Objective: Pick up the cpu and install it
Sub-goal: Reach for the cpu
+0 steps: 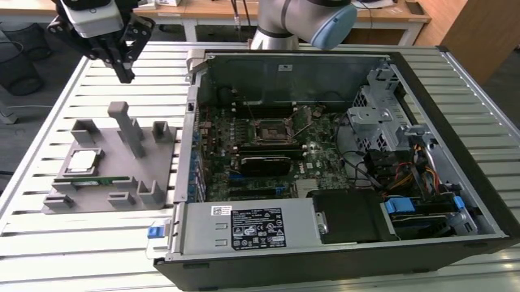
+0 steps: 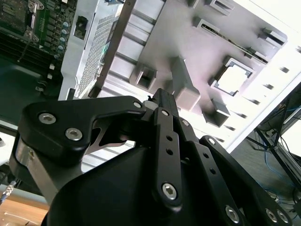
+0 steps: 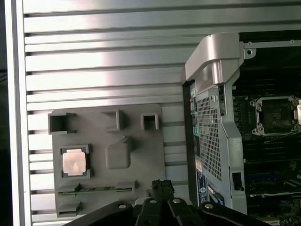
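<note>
Currently my black pincer (image 1: 124, 74) hangs empty, fingers together, high above and well apart from the small silvery square cpu (image 1: 84, 160).

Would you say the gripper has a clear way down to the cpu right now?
Probably yes: the cpu lies uncovered in the gray holder, and the gripper hangs above the table nearby; the holder's upright posts stand beside it.

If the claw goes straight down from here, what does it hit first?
The claw would probably meet the holder near its edge by the case, not the cpu; depth is unclear, so perhaps the table.
</note>
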Motion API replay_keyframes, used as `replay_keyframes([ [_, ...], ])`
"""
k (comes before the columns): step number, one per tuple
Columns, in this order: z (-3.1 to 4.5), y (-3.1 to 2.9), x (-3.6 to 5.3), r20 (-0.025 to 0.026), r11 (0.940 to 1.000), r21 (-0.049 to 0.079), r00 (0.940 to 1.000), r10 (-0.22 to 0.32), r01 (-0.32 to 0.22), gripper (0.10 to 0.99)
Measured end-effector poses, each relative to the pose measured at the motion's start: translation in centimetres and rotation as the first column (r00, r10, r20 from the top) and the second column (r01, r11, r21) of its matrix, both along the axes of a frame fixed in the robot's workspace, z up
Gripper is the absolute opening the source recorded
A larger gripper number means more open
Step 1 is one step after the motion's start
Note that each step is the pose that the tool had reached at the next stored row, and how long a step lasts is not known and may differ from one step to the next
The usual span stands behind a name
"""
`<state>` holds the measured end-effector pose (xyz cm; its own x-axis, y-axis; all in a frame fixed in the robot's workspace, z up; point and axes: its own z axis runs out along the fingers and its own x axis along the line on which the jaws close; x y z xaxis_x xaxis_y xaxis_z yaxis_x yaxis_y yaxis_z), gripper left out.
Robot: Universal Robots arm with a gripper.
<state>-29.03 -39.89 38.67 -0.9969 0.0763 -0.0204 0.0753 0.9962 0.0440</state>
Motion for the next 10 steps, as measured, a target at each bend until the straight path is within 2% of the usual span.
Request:
replay_keyframes([
  [10,-0.07,0.00,-1.38,-0.0008,1.0000,0.000,1.0000,0.000,0.000,0.106],
])
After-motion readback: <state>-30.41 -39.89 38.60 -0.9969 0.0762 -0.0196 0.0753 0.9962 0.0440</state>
